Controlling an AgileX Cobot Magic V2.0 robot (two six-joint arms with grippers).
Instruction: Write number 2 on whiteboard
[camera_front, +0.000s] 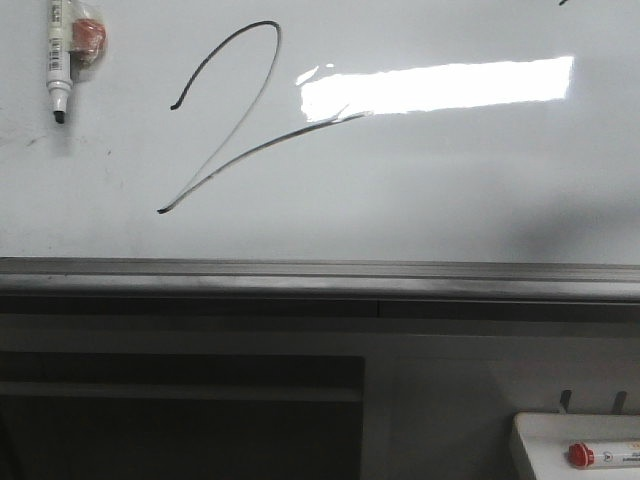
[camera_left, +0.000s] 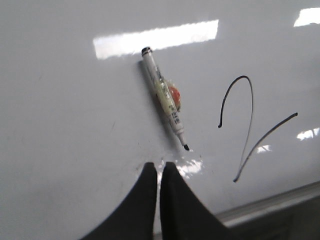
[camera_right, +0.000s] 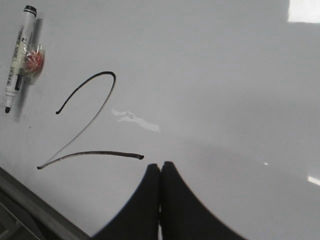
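The whiteboard (camera_front: 450, 190) fills the upper front view, with a grey metal rail (camera_front: 320, 275) along its lower edge. A black hand-drawn number 2 (camera_front: 228, 120) is on it, with a hooked top and a long tail; it also shows in the left wrist view (camera_left: 247, 125) and the right wrist view (camera_right: 92, 117). An uncapped black marker (camera_front: 57, 55) with a red tag lies against the board to the left of the 2. My left gripper (camera_left: 157, 165) is shut and empty, held away from the board. My right gripper (camera_right: 160, 165) is shut and empty, also away from the board.
A bright rectangular glare (camera_front: 440, 85) lies on the board right of the 2. A small white tray (camera_front: 575, 440) with a red-capped marker (camera_front: 600, 455) sits at the lower right, below the rail. Dark cabinet framing (camera_front: 180, 420) is under the board.
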